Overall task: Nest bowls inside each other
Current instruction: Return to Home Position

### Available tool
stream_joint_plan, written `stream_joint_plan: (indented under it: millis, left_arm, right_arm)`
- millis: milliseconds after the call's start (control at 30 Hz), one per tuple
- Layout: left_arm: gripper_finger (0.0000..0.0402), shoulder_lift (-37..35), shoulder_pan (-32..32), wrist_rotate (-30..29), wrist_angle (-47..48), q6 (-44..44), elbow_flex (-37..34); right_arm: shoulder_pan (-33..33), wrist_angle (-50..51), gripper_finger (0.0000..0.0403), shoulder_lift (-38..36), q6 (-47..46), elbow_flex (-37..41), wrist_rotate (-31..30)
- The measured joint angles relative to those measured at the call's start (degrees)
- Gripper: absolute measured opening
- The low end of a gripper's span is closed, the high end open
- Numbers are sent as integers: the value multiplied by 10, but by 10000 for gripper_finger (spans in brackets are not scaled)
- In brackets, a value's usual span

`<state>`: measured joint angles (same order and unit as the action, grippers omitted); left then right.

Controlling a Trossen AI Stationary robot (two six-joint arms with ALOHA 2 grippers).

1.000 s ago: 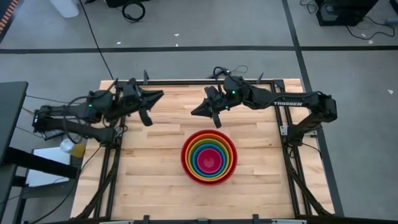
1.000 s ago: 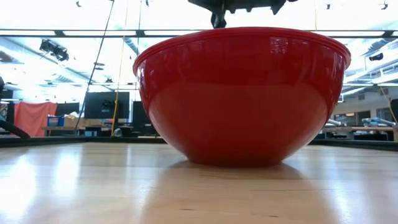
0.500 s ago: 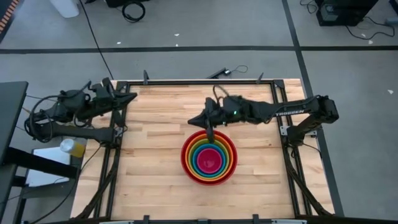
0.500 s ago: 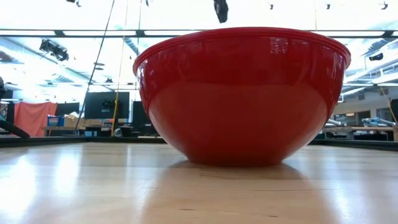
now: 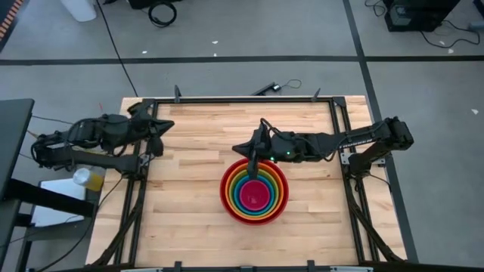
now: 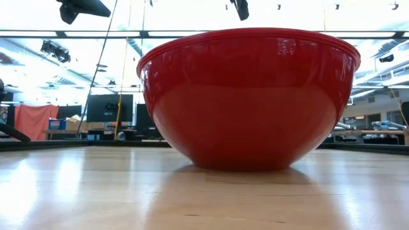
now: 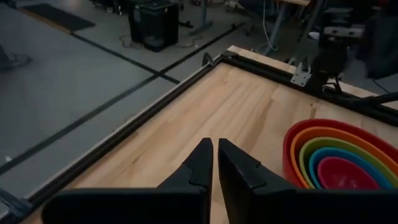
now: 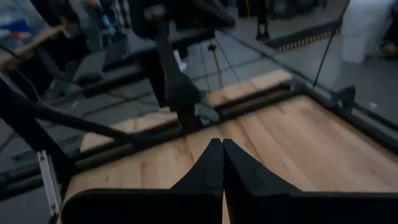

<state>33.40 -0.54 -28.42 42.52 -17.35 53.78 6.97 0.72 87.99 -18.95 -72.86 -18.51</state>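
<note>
The bowls stand nested as one stack at the table's middle. The red bowl (image 5: 254, 189) is outermost, and orange, lime green, blue and pink (image 5: 255, 195) sit inside it in turn. In the low view the red bowl (image 6: 249, 96) rests on its base on the wood. The left wrist view shows the stack (image 7: 339, 158) too. My right gripper (image 5: 236, 149) hangs shut and empty high above the red bowl's far rim; the right wrist view shows it (image 8: 222, 149) too. My left gripper (image 5: 169, 125) is shut and empty over the table's far left edge, its fingertips (image 7: 215, 149) almost together.
A black metal frame (image 5: 249, 99) runs around the wooden table (image 5: 189, 219). Bare wood lies on every side of the stack. A small bottle (image 5: 82, 177) stands off the table at the left. The left arm's links (image 8: 180, 87) show beyond my right gripper.
My left gripper has drawn back toward the table's left edge and tipped lower. My right gripper has swung from the far side toward the near edge and now stands over the red bowl's far rim. Both stay shut. The bowls have not moved.
</note>
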Motion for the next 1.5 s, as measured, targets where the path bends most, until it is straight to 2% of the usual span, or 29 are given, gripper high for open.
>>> stream_joint_plan:
  millis: [100, 267, 367, 433, 567, 633, 833, 967, 1233, 1367, 1500]
  left_arm:
    - [32, 23, 0, 1, -11, -31, 0]
    - [20, 54, 0, 27, -29, -31, 0]
    - [7, 64, 1, 37, -34, -39, 1]
    - [4, 69, 1, 36, -43, -17, 3]
    - [7, 68, 1, 32, -45, 81, 3]
    - [10, 69, 0, 32, -41, 93, 3]
    - [20, 90, 0, 26, -29, -66, 2]
    - [26, 117, 0, 26, -29, -96, 2]
    - [52, 177, -1, 26, -29, -183, 2]
    - [59, 207, -10, 26, -44, -143, 2]
    - [55, 215, -13, 59, -71, -23, 4]
  right_arm:
    - [5, -30, 5, 0, 17, 0, -24]
    - [8, -2, 5, 0, 22, 0, -103]
    - [8, 15, 5, 0, 22, 0, -109]
    - [9, 17, 5, 0, 19, 0, -110]
    - [20, 16, 5, 0, 3, 0, -111]
    - [27, 19, 5, 0, 8, 0, -110]
    - [27, 85, 6, 0, -20, 0, -110]
    - [22, 90, 6, 0, -10, 0, -106]
    - [22, 36, 6, 0, 6, 0, -89]
    - [25, 49, 6, 0, 9, 0, -84]
    - [31, 73, 6, 0, 9, 0, -84]
